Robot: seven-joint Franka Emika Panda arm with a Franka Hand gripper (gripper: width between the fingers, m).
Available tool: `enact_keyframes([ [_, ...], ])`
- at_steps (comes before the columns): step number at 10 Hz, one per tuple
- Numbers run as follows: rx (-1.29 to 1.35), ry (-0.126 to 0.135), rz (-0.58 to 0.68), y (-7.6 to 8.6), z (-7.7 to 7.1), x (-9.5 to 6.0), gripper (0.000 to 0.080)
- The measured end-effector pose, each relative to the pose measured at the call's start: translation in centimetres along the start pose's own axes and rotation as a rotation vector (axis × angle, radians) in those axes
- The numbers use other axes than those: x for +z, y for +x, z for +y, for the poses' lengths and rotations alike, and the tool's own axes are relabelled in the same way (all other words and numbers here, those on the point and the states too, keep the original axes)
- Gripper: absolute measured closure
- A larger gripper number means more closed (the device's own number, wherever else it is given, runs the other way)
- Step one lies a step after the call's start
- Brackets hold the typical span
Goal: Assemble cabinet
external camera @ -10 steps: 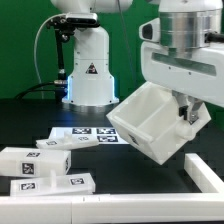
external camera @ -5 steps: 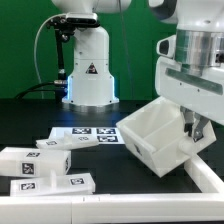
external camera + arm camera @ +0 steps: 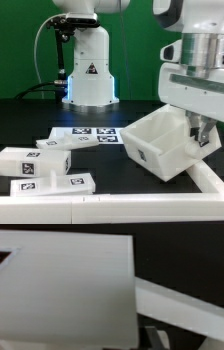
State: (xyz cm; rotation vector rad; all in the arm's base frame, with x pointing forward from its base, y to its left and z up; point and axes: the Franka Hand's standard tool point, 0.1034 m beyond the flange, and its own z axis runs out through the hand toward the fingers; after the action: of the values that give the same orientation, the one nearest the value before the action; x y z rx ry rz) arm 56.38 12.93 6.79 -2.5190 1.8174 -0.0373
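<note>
The cabinet's open white box [image 3: 155,142] hangs tilted at the exterior view's right, its opening facing up and left and its lower corner close to the black table. My gripper [image 3: 205,134] is shut on the box's right wall, with one dark finger [image 3: 208,136] showing outside it. Two loose white cabinet blocks with marker tags [image 3: 35,160] [image 3: 52,185] lie at the left front. In the wrist view a white slab of the box [image 3: 65,286] fills most of the picture. A finger [image 3: 156,336] shows as a grey sliver beside its edge.
The marker board [image 3: 85,137] lies flat left of the box. A white rail [image 3: 100,212] runs along the table's front and turns up the right side [image 3: 205,174], just under the box. The arm's white base [image 3: 90,70] stands behind.
The held box has travelled toward the exterior view's right and come down closer to the table and the right rail. Its tilt has eased slightly. The loose blocks have not moved.
</note>
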Motion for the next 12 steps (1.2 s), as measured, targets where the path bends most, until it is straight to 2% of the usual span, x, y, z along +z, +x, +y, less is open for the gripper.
enact_keyframes([
  [2, 0.015, -0.021, -0.003, 2.9, 0.9, 0.1, 0.0771],
  [4, 0.005, 0.003, 0.017, 5.0, 1.3, 0.8, 0.0771],
  [6, -0.007, 0.001, 0.015, 4.4, 1.2, 0.8, 0.0771],
  [8, -0.004, 0.0, 0.014, 4.6, 1.2, 1.0, 0.0771],
  [9, 0.042, -0.003, -0.003, 5.2, 1.3, 1.6, 0.0771],
  [10, 0.064, -0.011, -0.002, 5.1, 1.1, 2.4, 0.0771],
  [11, 0.079, 0.0, 0.009, 4.4, 0.9, 3.2, 0.0771],
  [12, 0.12, 0.034, 0.02, 3.5, 0.3, 3.4, 0.0771],
])
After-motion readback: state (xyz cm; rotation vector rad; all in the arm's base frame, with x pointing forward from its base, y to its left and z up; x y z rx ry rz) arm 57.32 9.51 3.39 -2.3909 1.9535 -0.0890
